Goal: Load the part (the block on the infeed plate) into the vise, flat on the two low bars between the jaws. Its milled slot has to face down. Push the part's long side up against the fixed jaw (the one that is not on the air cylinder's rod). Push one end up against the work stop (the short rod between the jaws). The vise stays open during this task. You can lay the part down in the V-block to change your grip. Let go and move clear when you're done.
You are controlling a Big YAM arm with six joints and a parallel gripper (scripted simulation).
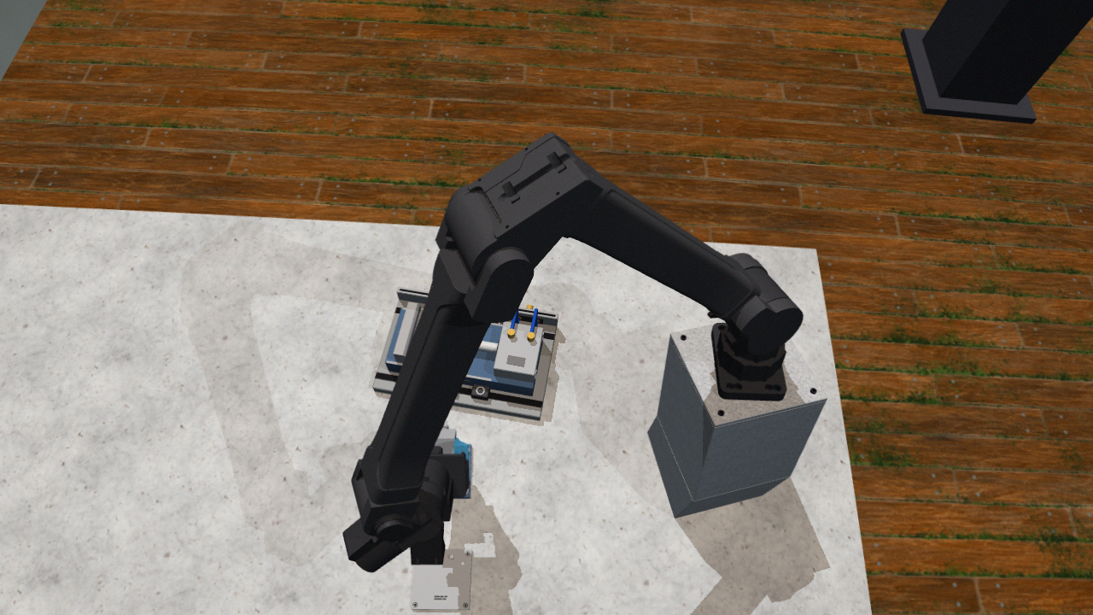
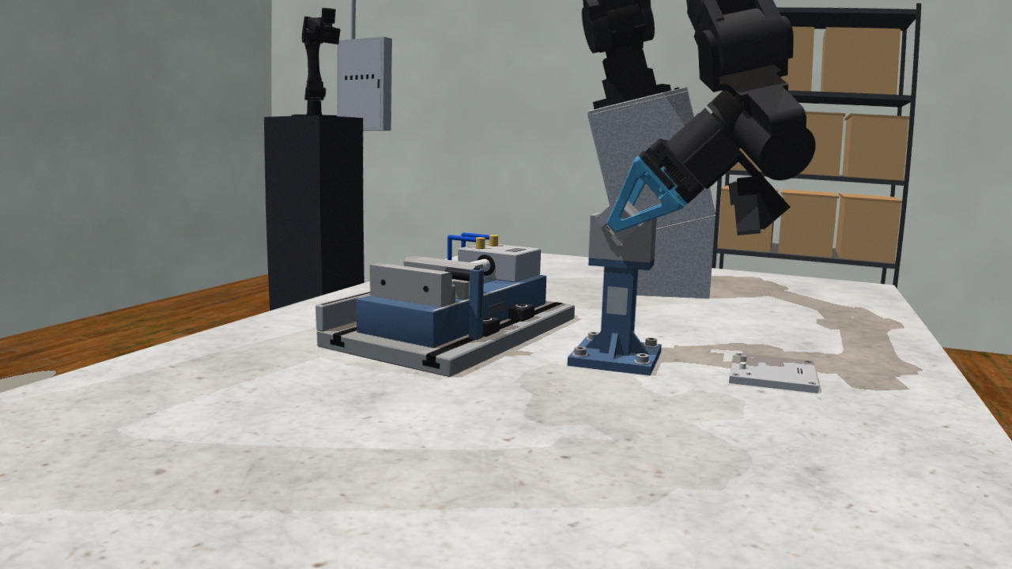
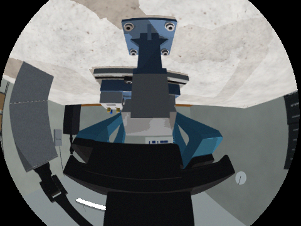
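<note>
The black arm is bent down so that its blue-fingered hand (image 2: 613,230) is pinched on the grey rectangular block (image 2: 621,243) in the blue V-block stand (image 2: 613,332). On the speckled white counter (image 2: 353,438) are counted one blue-and-grey vise (image 2: 438,304) at nine o'clock of the stand and one flat grey infeed plate (image 2: 775,373) at three.

My arm (image 1: 611,229) reads matte black; gripper (image 2: 613,227) fingers bright blue. Grey part (image 2: 622,243) on a dark blue V-block (image 2: 613,332). Vise (image 2: 452,304): blue body, grey jaws, blue hoses, brass fittings. Table (image 2: 353,460) mottled off-white; floor (image 1: 306,76) red-brown planks. Tan boxes (image 2: 859,49), black rack (image 2: 912,141).
</note>
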